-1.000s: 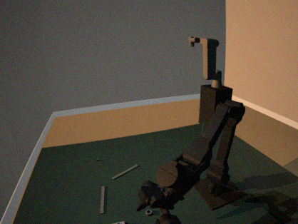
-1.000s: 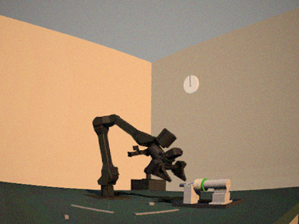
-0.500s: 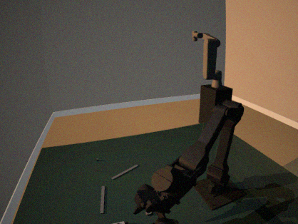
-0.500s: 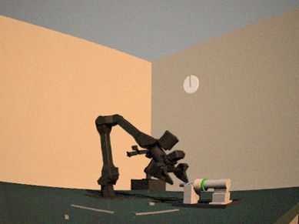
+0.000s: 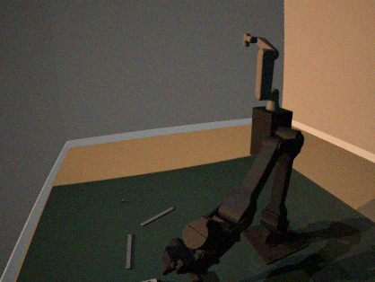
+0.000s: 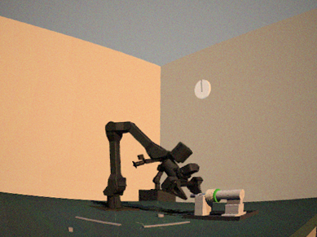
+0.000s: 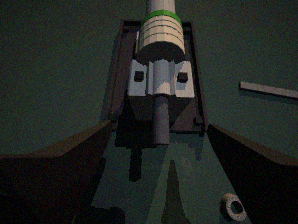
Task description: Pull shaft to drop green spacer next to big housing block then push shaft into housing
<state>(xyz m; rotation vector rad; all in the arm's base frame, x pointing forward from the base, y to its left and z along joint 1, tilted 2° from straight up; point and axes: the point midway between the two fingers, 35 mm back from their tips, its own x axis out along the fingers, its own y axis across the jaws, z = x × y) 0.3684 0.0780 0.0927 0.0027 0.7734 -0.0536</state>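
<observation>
Wide-open empty tool [image 5: 181,275] [image 6: 189,196] [image 7: 159,126] should center on the shaft [image 6: 193,196] [image 7: 161,120] end before closing; green spacer [image 6: 214,195] [image 7: 162,13] sits beside the housing [image 6: 233,194] [image 7: 161,5], pale spacers [image 6: 210,195] [image 7: 161,36] nearer.

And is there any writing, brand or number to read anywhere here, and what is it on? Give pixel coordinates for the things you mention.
None that can be read.
The round white wall clock [image 6: 203,89]: no numerals can be made out.
The arm [image 5: 257,180] [image 6: 115,156] and the pale block with two dark squares [image 7: 136,89]: no lettering visible.
</observation>
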